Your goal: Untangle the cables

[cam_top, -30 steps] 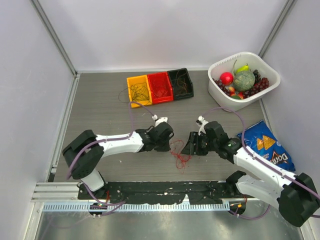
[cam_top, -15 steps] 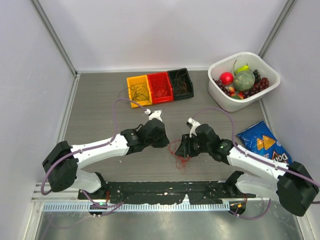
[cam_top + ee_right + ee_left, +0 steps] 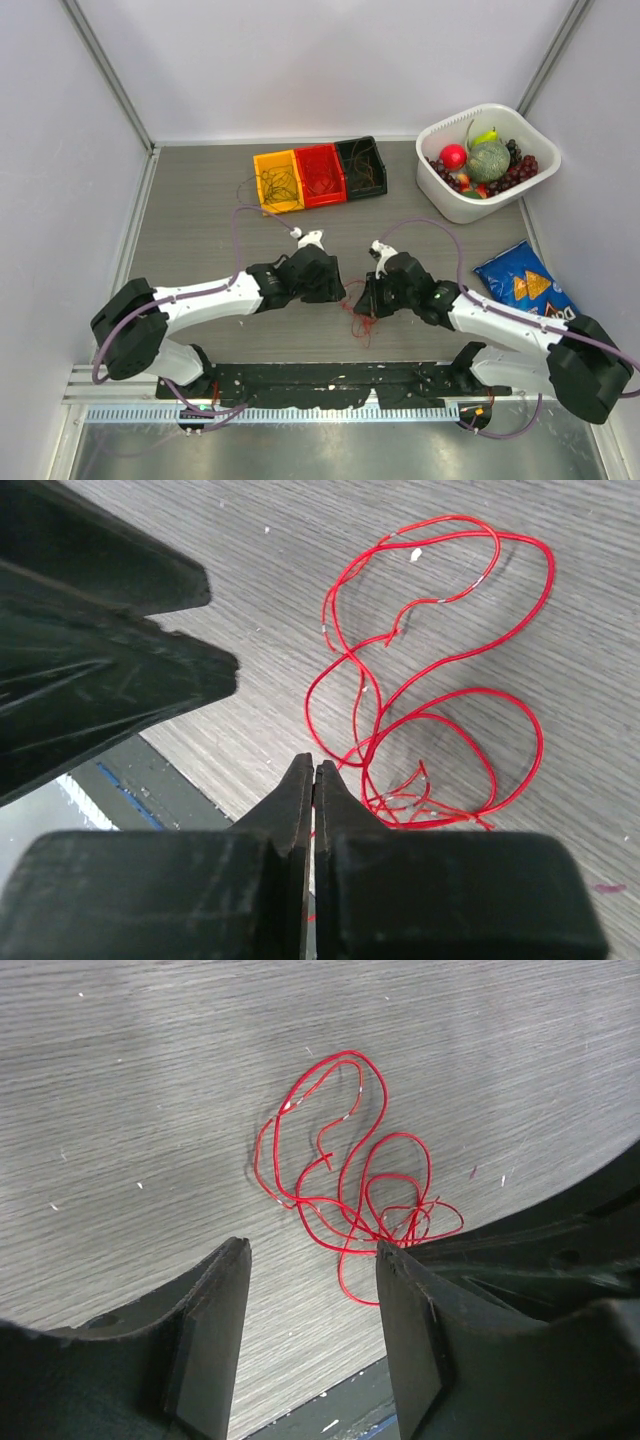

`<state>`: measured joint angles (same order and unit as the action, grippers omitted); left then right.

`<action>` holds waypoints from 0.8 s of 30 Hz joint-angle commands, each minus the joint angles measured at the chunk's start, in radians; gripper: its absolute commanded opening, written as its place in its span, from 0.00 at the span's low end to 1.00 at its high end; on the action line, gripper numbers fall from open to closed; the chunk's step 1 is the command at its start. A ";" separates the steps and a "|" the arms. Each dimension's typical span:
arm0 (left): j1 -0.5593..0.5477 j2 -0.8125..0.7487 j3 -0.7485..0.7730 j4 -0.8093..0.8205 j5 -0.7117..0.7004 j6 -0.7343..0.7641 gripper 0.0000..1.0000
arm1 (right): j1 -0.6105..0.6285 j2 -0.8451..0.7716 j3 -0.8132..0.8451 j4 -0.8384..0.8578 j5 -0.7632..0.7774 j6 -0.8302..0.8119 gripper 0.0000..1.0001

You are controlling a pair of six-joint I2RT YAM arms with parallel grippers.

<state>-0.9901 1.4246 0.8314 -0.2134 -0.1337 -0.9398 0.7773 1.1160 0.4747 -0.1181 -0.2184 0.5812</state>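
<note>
A tangle of thin red cables (image 3: 361, 316) lies on the grey table between my two grippers. In the left wrist view the red loops (image 3: 398, 1218) spread just beyond my left gripper (image 3: 312, 1250), which is open with nothing between its fingers. My left gripper (image 3: 336, 288) sits at the tangle's left edge. My right gripper (image 3: 366, 299) is at the tangle's right side. In the right wrist view that gripper (image 3: 314, 767) is shut, a red strand (image 3: 430, 809) runs in to its tips, and a red trace shows in the slit.
Yellow (image 3: 278, 182), red (image 3: 320, 174) and black (image 3: 361, 167) bins holding thin wires stand at the back. A white basin (image 3: 470, 210) of fruit is at the back right and a blue chips bag (image 3: 525, 290) at the right. A black rail (image 3: 330, 380) runs along the near edge.
My left gripper has opened and let go of the red tangle. My right gripper has moved left onto the tangle and shut.
</note>
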 commanded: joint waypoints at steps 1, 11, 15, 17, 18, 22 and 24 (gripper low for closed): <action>-0.004 -0.059 -0.044 0.155 0.023 0.009 0.57 | 0.005 -0.145 0.071 -0.015 -0.012 0.012 0.01; -0.004 -0.505 -0.235 0.332 -0.035 0.157 0.66 | 0.004 -0.278 0.407 -0.038 -0.174 0.071 0.01; -0.004 -0.679 -0.241 0.338 0.031 0.226 0.73 | 0.004 -0.249 0.572 -0.023 -0.202 0.069 0.01; -0.004 -0.740 -0.227 0.306 0.036 0.248 0.75 | 0.004 -0.222 0.640 -0.017 -0.222 0.066 0.01; -0.002 -0.760 -0.221 0.289 0.034 0.254 0.76 | 0.004 -0.200 0.684 -0.017 -0.229 0.063 0.01; -0.004 -0.819 -0.215 0.279 0.095 0.272 0.80 | 0.004 -0.145 0.807 0.027 -0.248 0.085 0.01; -0.004 -0.810 -0.227 0.328 0.127 0.286 0.85 | 0.004 -0.111 0.870 0.040 -0.256 0.106 0.01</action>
<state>-0.9901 0.6113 0.5980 0.0601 -0.0807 -0.7094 0.7773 0.9565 1.2282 -0.1402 -0.4335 0.6487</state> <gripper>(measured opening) 0.816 0.033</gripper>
